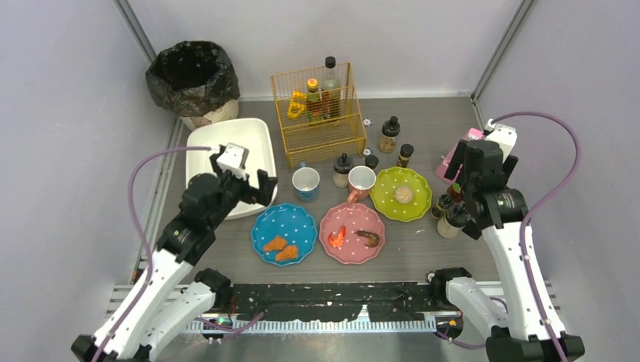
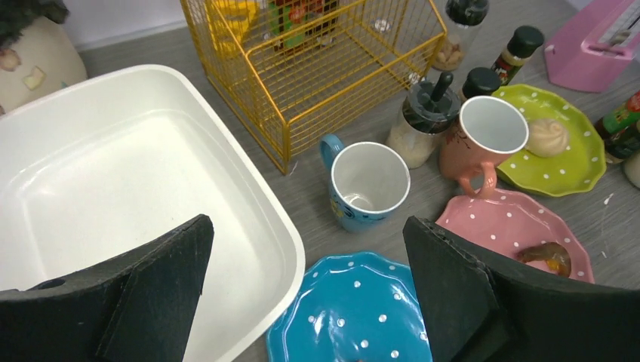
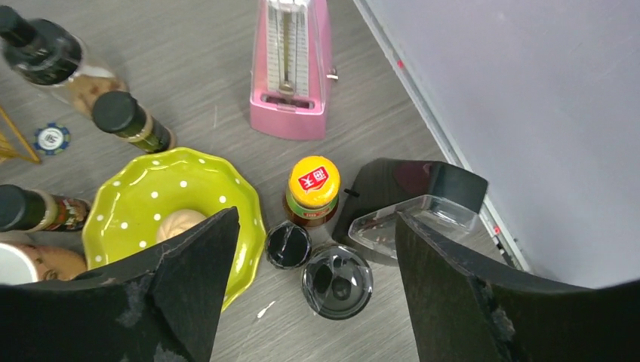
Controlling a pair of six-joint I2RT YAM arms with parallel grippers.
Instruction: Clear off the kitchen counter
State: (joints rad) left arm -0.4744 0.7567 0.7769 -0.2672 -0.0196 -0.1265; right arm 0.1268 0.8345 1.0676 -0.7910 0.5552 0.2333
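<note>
on the grey wood-grain tabletop [image 1: 423,128], the white rectangular tub [image 1: 198,139] sits left, the black-bagged bin [image 1: 192,75] behind it. the yellow wire basket [image 1: 324,134] stands right of the tub, bottles [image 1: 330,79] inside. before it stand the blue ceramic mug [image 1: 306,183] and, rightward, the pink ceramic mug [image 1: 361,181]. nearer lie the blue dotted plate [image 1: 290,221] and pink dotted plate [image 1: 355,219]; the green dotted plate [image 1: 387,185] lies right of the pink mug.

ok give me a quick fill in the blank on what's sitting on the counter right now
The plate holding the bun is ____ in colour.
The blue plate carries ____ orange food pieces.
The left gripper and right gripper both have their jaws ____.
The wire basket on the kitchen counter is ____ in colour.
Missing words: green; two; open; yellow
</note>
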